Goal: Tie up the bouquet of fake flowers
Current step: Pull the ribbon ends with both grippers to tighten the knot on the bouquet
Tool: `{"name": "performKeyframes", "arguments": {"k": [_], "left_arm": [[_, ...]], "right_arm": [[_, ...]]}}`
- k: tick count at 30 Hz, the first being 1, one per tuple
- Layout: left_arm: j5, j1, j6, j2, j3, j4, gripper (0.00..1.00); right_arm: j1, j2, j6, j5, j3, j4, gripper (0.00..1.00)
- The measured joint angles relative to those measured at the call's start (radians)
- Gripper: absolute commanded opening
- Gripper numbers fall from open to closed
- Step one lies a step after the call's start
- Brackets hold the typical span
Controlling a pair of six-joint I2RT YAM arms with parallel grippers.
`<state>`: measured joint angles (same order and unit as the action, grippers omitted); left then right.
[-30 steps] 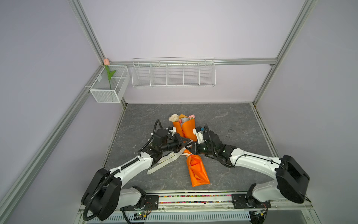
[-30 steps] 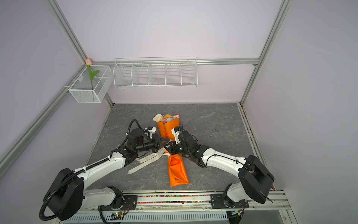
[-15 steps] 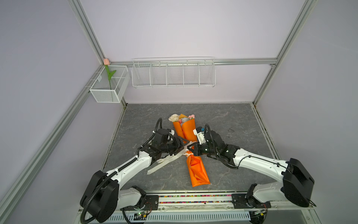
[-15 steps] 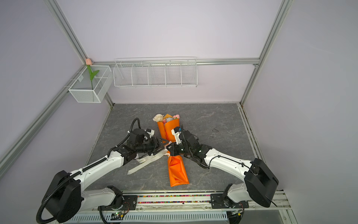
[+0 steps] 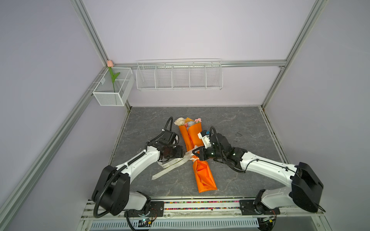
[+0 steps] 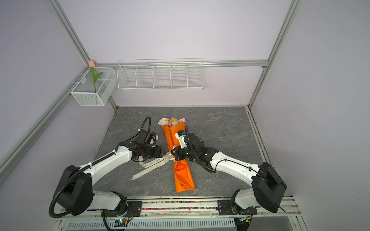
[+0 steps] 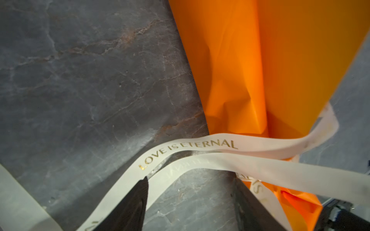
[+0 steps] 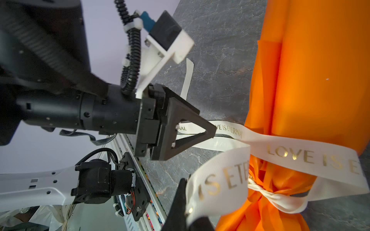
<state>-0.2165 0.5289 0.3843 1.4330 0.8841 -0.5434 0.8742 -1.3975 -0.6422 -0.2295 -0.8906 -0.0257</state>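
Note:
The bouquet of fake flowers (image 5: 192, 138) (image 6: 172, 133) lies wrapped in orange paper mid-table, blooms toward the back wall. A white ribbon (image 5: 172, 164) (image 6: 152, 165) printed "LOVE IS ETERNAL" loops around its narrow neck and trails left on the table. My left gripper (image 5: 183, 155) (image 6: 162, 154) is open just left of the neck; in the left wrist view its jaws (image 7: 190, 180) straddle the ribbon (image 7: 190, 145) without pinching it, beside the paper (image 7: 280, 70). My right gripper (image 5: 195, 154) (image 6: 173, 153) (image 8: 187, 208) is shut on a ribbon (image 8: 300, 158) end at the neck.
A white wire shelf (image 5: 179, 75) hangs on the back wall. A mesh basket (image 5: 112, 94) at the back left corner holds a single pink tulip (image 5: 110, 63). The arms' base rail (image 5: 200, 206) runs along the table's front edge.
My left gripper has opened and let go of the ribbon, drawing back slightly to the left. My right gripper has closed on the ribbon at the bouquet's neck.

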Motion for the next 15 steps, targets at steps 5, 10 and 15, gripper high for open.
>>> {"name": "performKeyframes", "arguments": {"k": [5,10,15], "left_arm": [[0.051,0.000,-0.114,0.046,0.002,0.016,0.67],[0.062,-0.007,-0.159,0.151,0.078,0.018,0.63],[0.008,-0.007,-0.203,0.268,0.151,0.021,0.62]], "right_arm": [[0.000,0.000,0.003,0.000,-0.001,0.000,0.07],[0.000,0.000,0.007,0.000,-0.001,0.000,0.07],[0.000,0.000,0.008,0.000,-0.001,0.000,0.07]]}}
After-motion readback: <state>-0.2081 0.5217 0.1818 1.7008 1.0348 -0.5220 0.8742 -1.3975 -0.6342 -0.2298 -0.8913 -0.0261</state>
